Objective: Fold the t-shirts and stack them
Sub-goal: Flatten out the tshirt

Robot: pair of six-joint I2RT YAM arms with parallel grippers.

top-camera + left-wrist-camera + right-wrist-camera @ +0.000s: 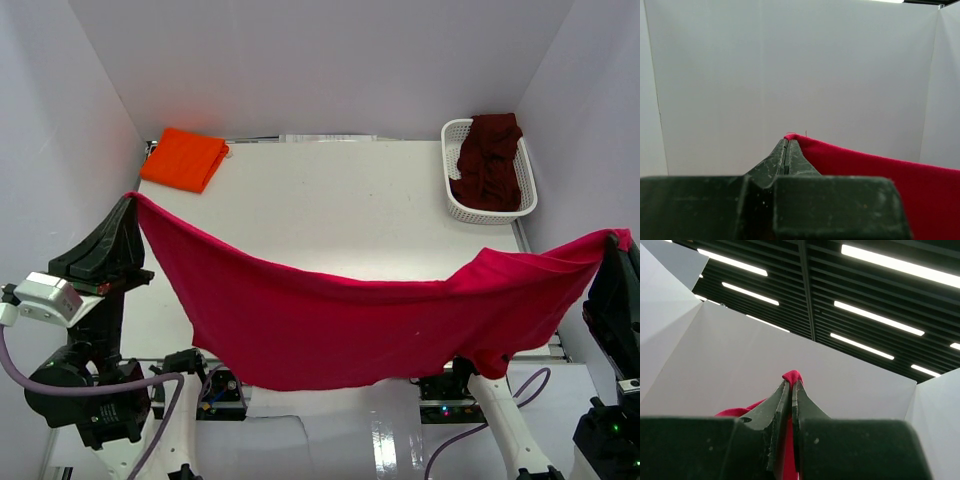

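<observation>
My left pincer (787, 142) and right pincer (791, 385) are pinching corners of the red t-shirt (330, 330); its sagging weight could tug one free.

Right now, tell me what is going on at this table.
The two arms are holding the red t-shirt up between them, stretched wide and sagging in the middle above the table. The left arm has its jaws shut on one end and the right arm has its jaws shut on the other. The orange t-shirt lies folded at the far left corner. The maroon t-shirt sits crumpled in the white basket at the far right, not yet folded.
</observation>
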